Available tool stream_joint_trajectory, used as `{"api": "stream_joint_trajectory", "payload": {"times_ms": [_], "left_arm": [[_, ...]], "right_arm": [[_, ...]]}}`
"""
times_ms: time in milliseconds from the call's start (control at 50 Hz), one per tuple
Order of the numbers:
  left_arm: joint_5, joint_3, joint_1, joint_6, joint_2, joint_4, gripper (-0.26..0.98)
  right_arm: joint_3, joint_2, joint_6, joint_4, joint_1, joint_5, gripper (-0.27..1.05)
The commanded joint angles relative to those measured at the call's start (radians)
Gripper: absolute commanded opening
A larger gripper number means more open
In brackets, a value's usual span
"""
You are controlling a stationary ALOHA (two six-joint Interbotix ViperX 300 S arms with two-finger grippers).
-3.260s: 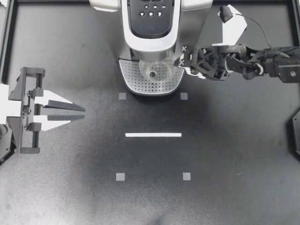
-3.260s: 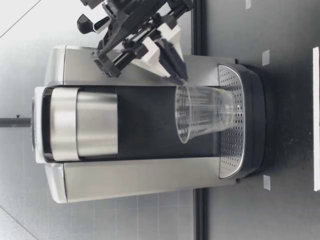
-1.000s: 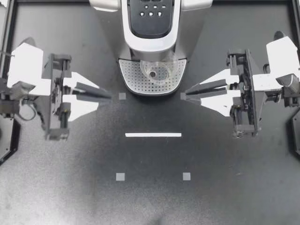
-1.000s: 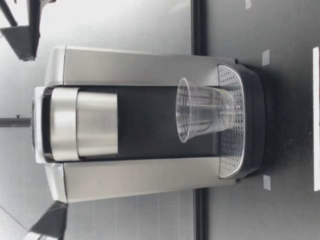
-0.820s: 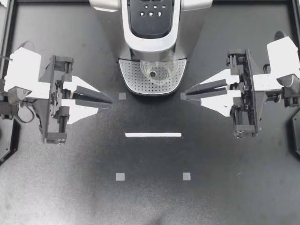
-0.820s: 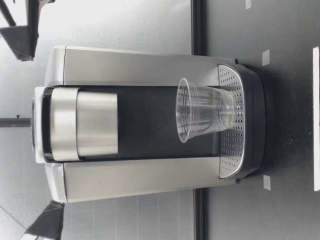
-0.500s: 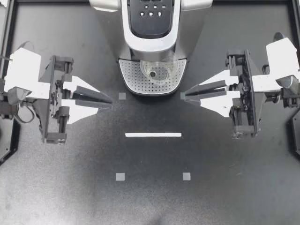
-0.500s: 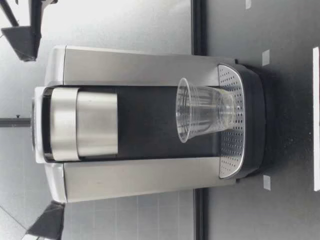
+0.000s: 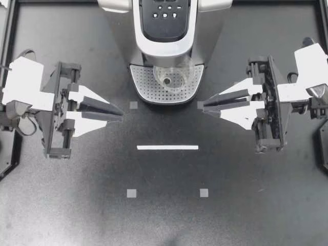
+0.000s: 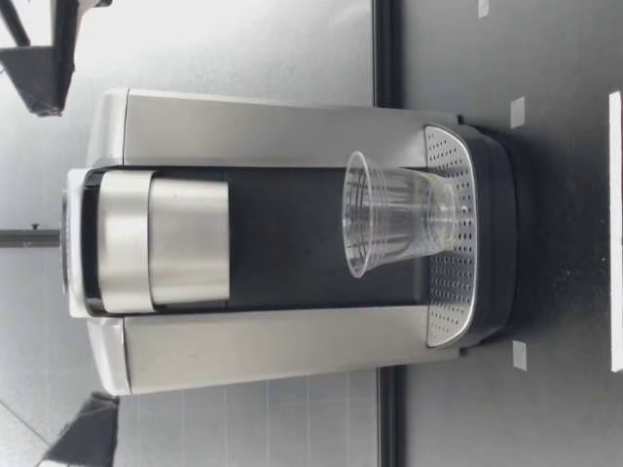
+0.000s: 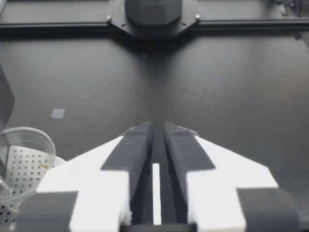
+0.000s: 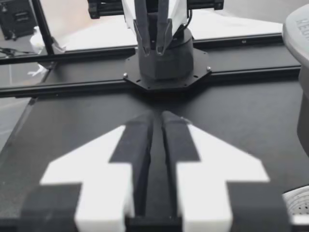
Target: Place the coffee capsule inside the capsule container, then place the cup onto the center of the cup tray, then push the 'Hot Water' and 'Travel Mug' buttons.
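On the tray of the machine: cup standing free, nothing touching it. A few seconds back the right hand was in at the cup's rim, hard by the machine's side. Now it is pulled out to its own side of the tabletop, well apart from the cup, tips pointing in toward the tray's corner. Left hand, which was already raised at the tabletop's edge then, has come in a little to mirror it on the other side. Over the last second almost nothing moves: the left hand drifts a touch, the right barely.

Both hands: fingers drawn together, only a sliver between the pads in each wrist view, nothing held.

Reading: the cup step looks finished and released. Both arms seem parked at a ready pose, so the buttons on the top panel are likely next; none is being touched yet. No capsule in sight anywhere. The machine's head is down, so whether it is loaded cannot be told.

Cup: upright, long axis vertical, mouth up toward the spout, base down on the perforated plate. From table height it sits near the tray's middle, maybe a shade toward the right arm's side; worth a check against "center". Clear plastic, looks light; a careless brush on the way to the panel could tip it
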State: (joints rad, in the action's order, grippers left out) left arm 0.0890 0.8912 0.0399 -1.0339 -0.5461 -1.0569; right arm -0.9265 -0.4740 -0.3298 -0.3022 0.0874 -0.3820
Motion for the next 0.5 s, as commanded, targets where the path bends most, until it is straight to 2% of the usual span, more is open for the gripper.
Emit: {"api": "stream_joint_trajectory", "payload": {"times_ms": [0,480], "left_arm": [[0.006,-0.011,0.003,0.0,-0.012,0.002,0.2],[0.006,-0.014,0.003,0.0,-0.012,0.002,0.2]], "right_arm": [[0.012,-0.005,0.0,0.002,-0.006,-0.011,0.24],[-0.017,-0.005,-0.002,0.002,-0.006,-0.017,0.24]]}}
